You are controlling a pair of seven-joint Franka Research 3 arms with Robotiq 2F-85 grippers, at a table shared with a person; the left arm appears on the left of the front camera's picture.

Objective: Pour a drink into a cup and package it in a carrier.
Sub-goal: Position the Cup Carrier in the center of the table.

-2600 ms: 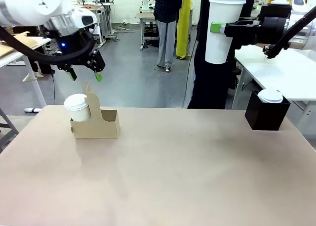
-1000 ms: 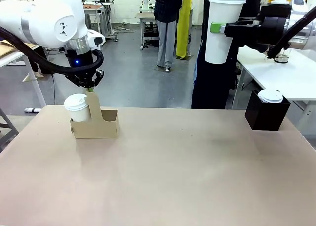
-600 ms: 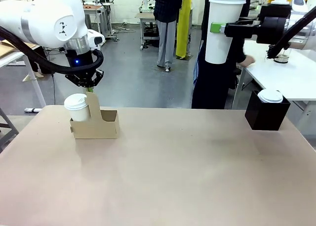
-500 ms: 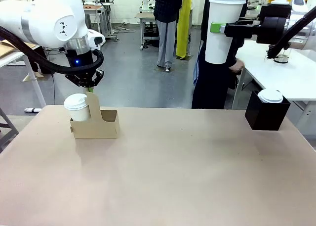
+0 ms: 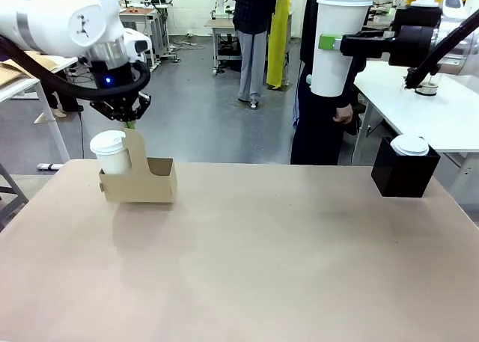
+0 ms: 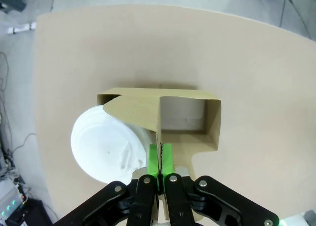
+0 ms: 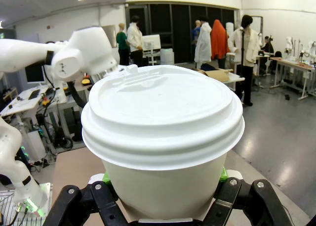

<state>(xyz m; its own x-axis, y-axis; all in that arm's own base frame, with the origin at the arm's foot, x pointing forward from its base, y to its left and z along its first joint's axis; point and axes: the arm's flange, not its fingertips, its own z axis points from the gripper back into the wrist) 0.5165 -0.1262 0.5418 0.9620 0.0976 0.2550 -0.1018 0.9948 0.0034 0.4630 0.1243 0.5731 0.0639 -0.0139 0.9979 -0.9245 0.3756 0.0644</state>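
Note:
The brown cardboard carrier (image 5: 138, 185) is at the table's far left, with a lidded white cup (image 5: 110, 151) in its left pocket and the right pocket empty. My left gripper (image 5: 129, 121) is shut on the carrier's tall handle tab. From the left wrist, the green pads (image 6: 154, 159) pinch the tab above the carrier (image 6: 187, 105) and the cup lid (image 6: 111, 147). My right gripper (image 5: 333, 43) is shut on a second tall lidded cup (image 5: 340, 50), held upright high at the far right. The right wrist view has this cup (image 7: 163, 117) close up. The drink is hidden.
A black box (image 5: 404, 173) with a white lid (image 5: 410, 145) on top stands at the table's far right. A person in dark clothes (image 5: 322, 125) stands behind the far edge. The tan table (image 5: 262, 267) is bare in the middle and front.
My left gripper has moved left and slightly up with the carrier and its cup. The right arm and its cup have stayed still. The person's hand behind has shifted.

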